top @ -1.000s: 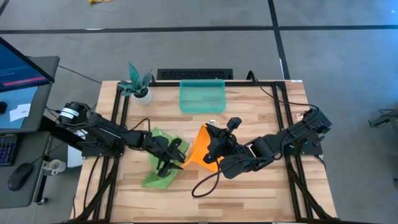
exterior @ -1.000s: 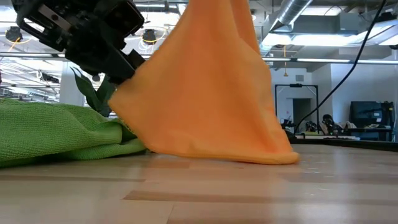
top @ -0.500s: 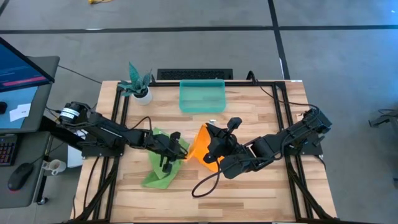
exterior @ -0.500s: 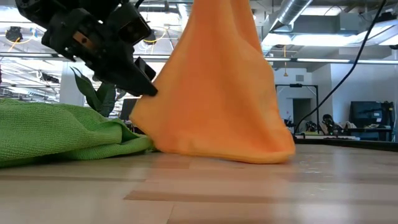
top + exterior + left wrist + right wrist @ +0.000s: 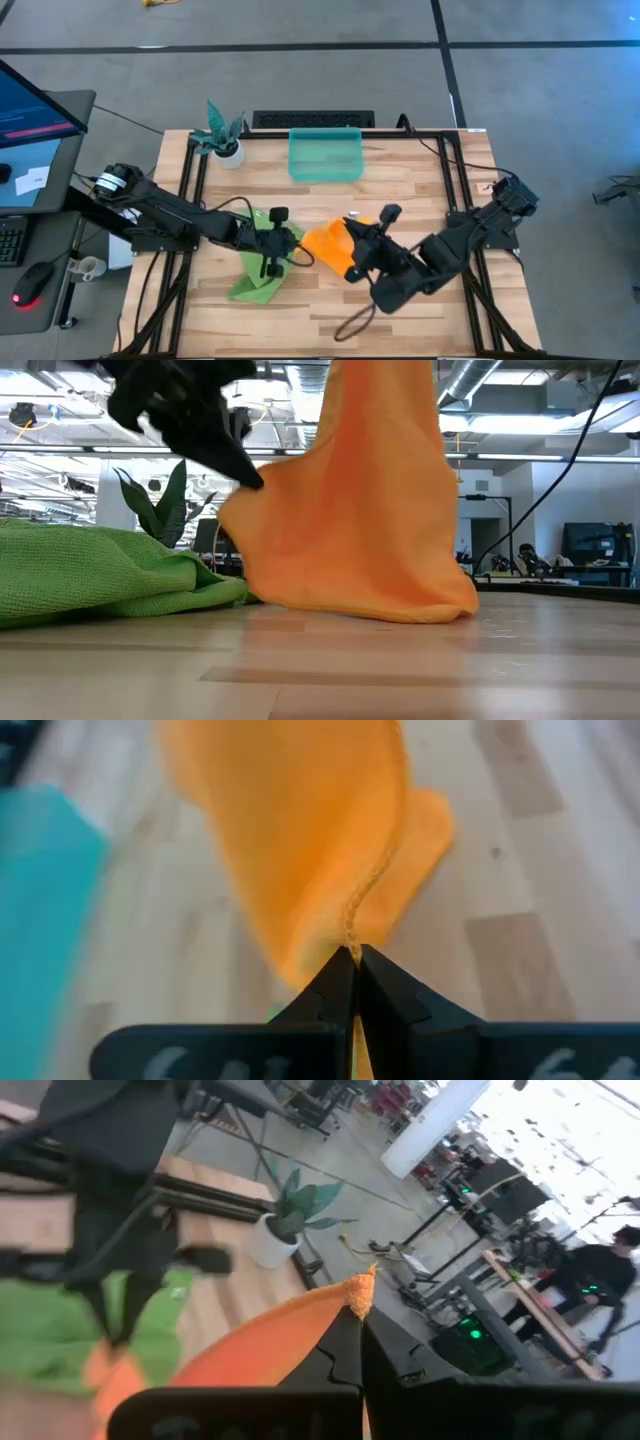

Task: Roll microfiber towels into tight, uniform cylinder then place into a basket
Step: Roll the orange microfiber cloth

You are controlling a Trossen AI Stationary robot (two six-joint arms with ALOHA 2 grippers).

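Two dark, matte-black jointed arms, built of blocky segments and rounded joint housings. Round silver-and-white cap with a small label on the left arm's base joint. Black cables looping loosely beside each forearm, one curling in a wide arc below the right arm. Left gripper [image 5: 291, 243]: two slim black fingers tapering to narrow pointed tips, mounted on a flat black crossbar with faint pale embossed lettering just behind the fingers. Right gripper [image 5: 347, 222]: same pattern, twin wedge-shaped black fingers on a straight black bar. Short black knob-like stubs projecting from the wrists just behind each gripper. No bright markings elsewhere; surfaces uniformly dark.
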